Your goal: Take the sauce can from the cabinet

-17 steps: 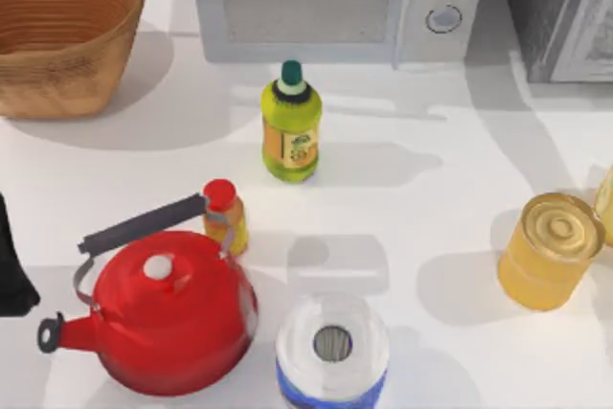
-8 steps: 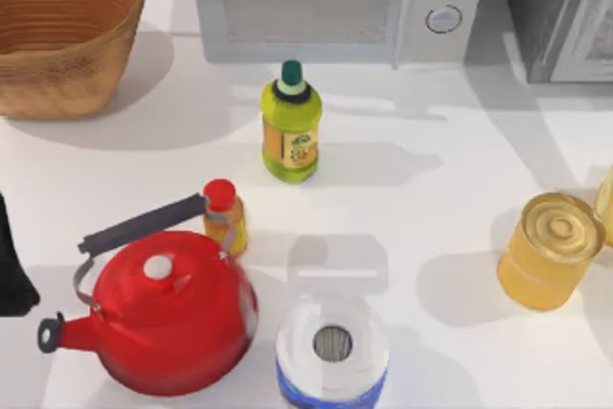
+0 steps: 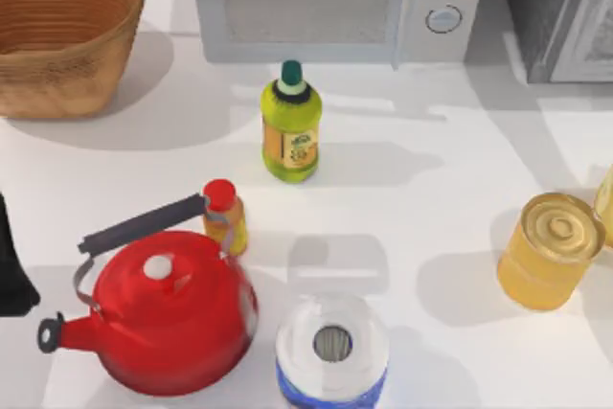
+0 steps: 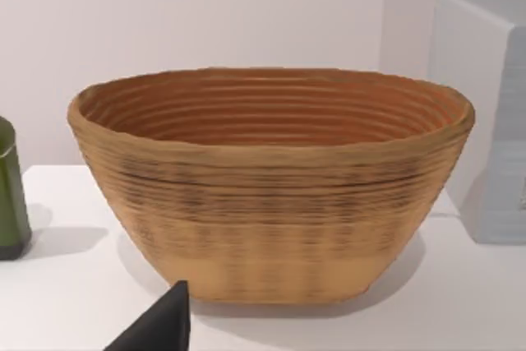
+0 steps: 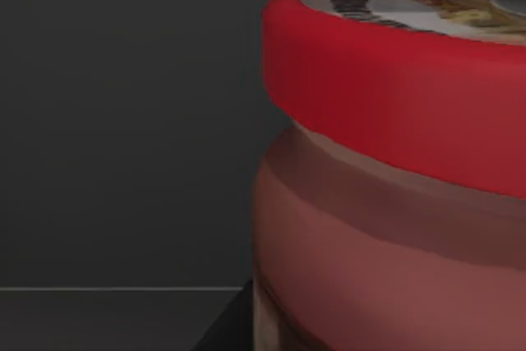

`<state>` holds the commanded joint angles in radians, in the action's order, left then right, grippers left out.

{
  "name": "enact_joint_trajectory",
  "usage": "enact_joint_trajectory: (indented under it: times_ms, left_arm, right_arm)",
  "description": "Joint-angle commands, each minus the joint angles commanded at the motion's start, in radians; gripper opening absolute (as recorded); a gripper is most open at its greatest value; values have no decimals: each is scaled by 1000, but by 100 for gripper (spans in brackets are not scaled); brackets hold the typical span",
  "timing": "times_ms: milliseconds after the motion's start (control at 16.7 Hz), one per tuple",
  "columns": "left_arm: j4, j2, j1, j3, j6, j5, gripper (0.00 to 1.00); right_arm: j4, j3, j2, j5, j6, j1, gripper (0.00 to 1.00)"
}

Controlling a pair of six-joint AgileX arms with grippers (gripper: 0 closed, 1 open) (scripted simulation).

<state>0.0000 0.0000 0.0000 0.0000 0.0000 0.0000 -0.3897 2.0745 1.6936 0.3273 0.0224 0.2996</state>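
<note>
Nothing on the table is shifting between the earlier top views and this one; every object is sitting where it was. At the top view's left edge, my left arm's dark gripper [image 3: 11, 261] is idling beside the red kettle with a black handle [image 3: 163, 318], its wrist camera facing the woven brown wicker basket [image 4: 271, 182]. Whether its fingers are parted or closed I cannot tell.

My right wrist camera is looking closely at the small sauce can with a dark red-brown body and red-rimmed top [image 5: 394, 195], standing against dark grey walls, so I am judging it to be inside the large dark grey cabinet with a light grey framed door [image 3: 556, 11] at the table's far right. Whether the right gripper is clasping the can I cannot tell.

To do this step well, I would be squeezing the can's body squarely below the rim, then drawing it straight out, clear of the door frame.

Printing on the can's top is unreadable, as is the label on the green-yellow bottle with a dark green cap [image 3: 290, 126].
</note>
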Motion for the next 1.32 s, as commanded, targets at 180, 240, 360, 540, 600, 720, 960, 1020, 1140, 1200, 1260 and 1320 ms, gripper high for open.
enact_joint_trajectory:
  times_ms: [180,240,360,540,600,720,960,1020,1140,1200,1260,1320]
  left_arm:
    - [0,0,0,0,0,0,100]
    - [0,0,0,0,0,0,100]
    - [0,0,0,0,0,0,100]
    - [0,0,0,0,0,0,100]
    - [0,0,0,0,0,0,100]
    - [0,0,0,0,0,0,100]
    - [0,0,0,0,0,0,100]
    - [0,0,0,0,0,0,100]
    - [0,0,0,0,0,0,100]
    - [0,0,0,0,0,0,100]
    - [0,0,0,0,0,0,100]
    - [0,0,0,0,0,0,100]
  right_arm:
    - [0,0,0,0,0,0,17]
    - [0,0,0,0,0,0,10]
    - [0,0,0,0,0,0,0]
    - [0,0,0,0,0,0,0]
    - [0,0,0,0,0,0,0]
    - [0,0,0,0,0,0,0]
    - [-16,2,-16,15,3,17,0]
    - [-39,5,-38,37,4,38,0]
    - [-114,12,-105,101,5,104,0]
    - [-161,15,-143,139,5,142,0]
    - [-212,18,-188,178,6,181,0]
    - [-265,21,-236,219,6,224,0]
